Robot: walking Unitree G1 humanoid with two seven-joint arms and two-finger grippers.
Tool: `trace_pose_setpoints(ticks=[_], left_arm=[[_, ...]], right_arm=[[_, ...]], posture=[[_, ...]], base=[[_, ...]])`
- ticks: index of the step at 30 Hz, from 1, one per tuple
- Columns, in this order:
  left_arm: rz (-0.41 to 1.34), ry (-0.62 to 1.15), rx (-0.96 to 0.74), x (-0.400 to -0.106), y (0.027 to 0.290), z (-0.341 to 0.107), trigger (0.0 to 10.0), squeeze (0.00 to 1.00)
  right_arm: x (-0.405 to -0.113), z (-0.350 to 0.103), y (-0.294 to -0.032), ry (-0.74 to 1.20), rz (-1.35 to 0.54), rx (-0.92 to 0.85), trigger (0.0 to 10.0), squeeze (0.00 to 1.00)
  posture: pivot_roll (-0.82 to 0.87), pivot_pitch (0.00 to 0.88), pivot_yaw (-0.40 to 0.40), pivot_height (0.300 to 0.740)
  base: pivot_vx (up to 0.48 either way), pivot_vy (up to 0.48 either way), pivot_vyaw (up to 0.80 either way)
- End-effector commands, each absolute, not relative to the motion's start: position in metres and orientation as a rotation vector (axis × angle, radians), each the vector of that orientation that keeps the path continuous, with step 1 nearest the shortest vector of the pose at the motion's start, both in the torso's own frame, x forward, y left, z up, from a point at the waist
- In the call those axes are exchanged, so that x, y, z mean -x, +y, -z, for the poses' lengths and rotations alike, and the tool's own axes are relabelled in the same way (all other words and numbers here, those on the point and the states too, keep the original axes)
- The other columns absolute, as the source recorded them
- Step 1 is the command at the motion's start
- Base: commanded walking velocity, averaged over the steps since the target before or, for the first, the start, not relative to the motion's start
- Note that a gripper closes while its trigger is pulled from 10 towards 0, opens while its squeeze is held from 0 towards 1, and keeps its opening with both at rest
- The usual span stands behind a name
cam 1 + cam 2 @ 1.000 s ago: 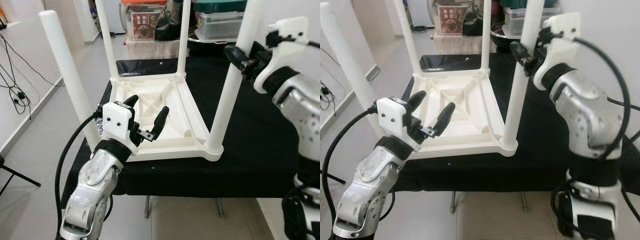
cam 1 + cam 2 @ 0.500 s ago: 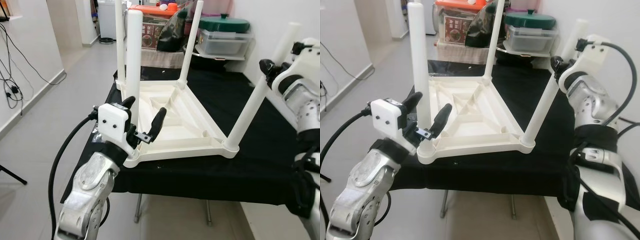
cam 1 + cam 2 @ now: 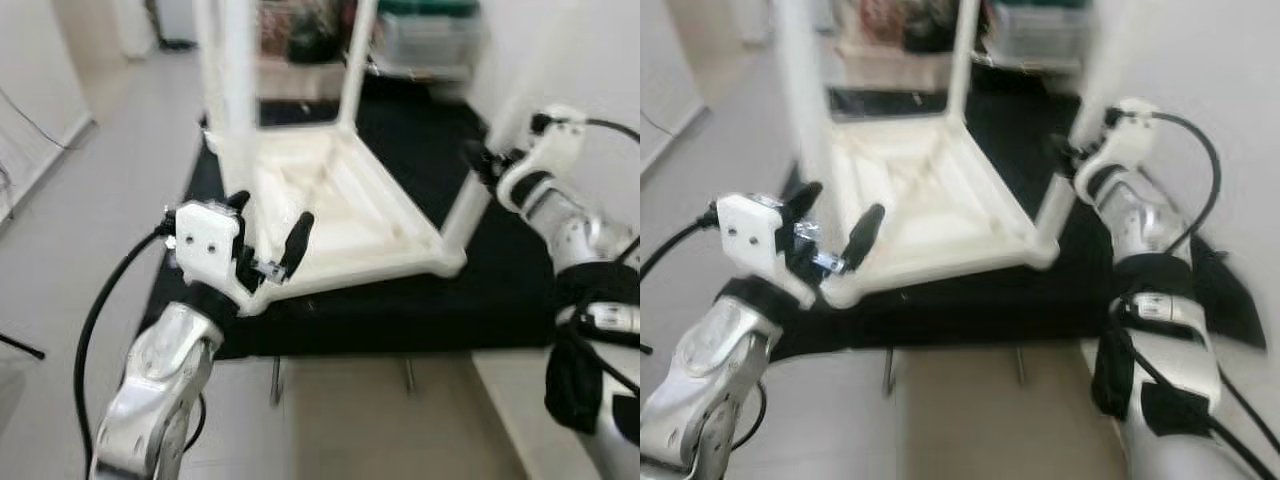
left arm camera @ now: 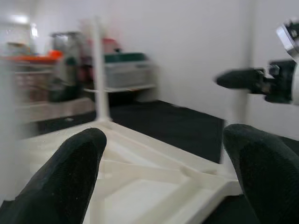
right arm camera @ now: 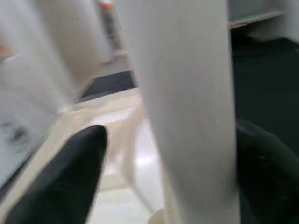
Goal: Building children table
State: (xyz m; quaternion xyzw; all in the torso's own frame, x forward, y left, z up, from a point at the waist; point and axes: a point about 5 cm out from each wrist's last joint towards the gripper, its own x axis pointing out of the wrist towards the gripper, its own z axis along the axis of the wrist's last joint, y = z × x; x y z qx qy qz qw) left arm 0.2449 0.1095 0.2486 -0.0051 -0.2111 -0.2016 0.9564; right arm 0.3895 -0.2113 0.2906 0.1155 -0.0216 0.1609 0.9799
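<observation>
1. since the earlier frames the whole view has shifted and blurred, so the camera moved; the children table (image 3: 340, 215) sits further from the head now, legs up on the black-covered counter (image 3: 500, 290), and the right gripper (image 3: 480, 160) sits lower on the leg than before.
2. children table lies upside down, underside up, four white legs standing; looks like all legs are already seated.
3. right gripper is at the near right leg (image 3: 468, 205); in the right wrist view the leg (image 5: 187, 107) runs between the two black fingers (image 5: 60, 177), seemingly pinching it, though blur hides actual contact.
4. left gripper (image 3: 268, 235) hovers at the near left corner of the table frame, fingers (image 4: 70, 172) spread, holding nothing; the near left leg (image 3: 228, 90) is just behind it.
5. judgement: assembly is near done; the next step is probably checking the legs or flipping the table upright.
6. behind the counter, blurred storage boxes (image 3: 430, 35); grey floor (image 3: 110, 200) to the left.
</observation>
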Motion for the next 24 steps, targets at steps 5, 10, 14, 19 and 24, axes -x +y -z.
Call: trace_pose_setpoints(ticks=[5,10,14,19,24], left_arm=[[0.416,-0.434,0.006,-0.245,0.109,-0.251,10.0,0.0],[0.412,-0.438,0.004,-0.247,0.109,-0.252,10.0,0.0],[0.411,-0.439,0.005,-0.248,0.108,-0.253,10.0,0.0],[0.408,-0.439,0.005,-0.249,0.108,-0.252,10.0,0.0],[0.405,-0.44,0.004,-0.249,0.108,-0.252,10.0,0.0]], right_arm=[[-0.368,-0.304,-0.159,-0.075,-0.636,-0.192,10.0,1.0],[-0.355,-0.289,-0.135,-0.033,-0.721,-0.177,10.0,1.0],[-0.345,-0.282,-0.118,-0.005,-0.754,-0.202,10.0,1.0],[-0.317,-0.268,-0.072,0.051,-0.848,-0.268,10.0,1.0],[-0.306,-0.269,-0.047,0.046,-0.861,-0.294,10.0,1.0]], posture=[[0.04,0.12,-0.054,0.74],[0.03,0.109,-0.059,0.74],[0.02,0.108,-0.059,0.74],[0.01,0.108,-0.06,0.74],[0.01,0.106,-0.062,0.74]], base=[[0.0,0.0,0.0],[0.0,0.0,0.0],[0.0,0.0,0.0],[0.0,0.0,0.0],[0.0,0.0,0.0]])
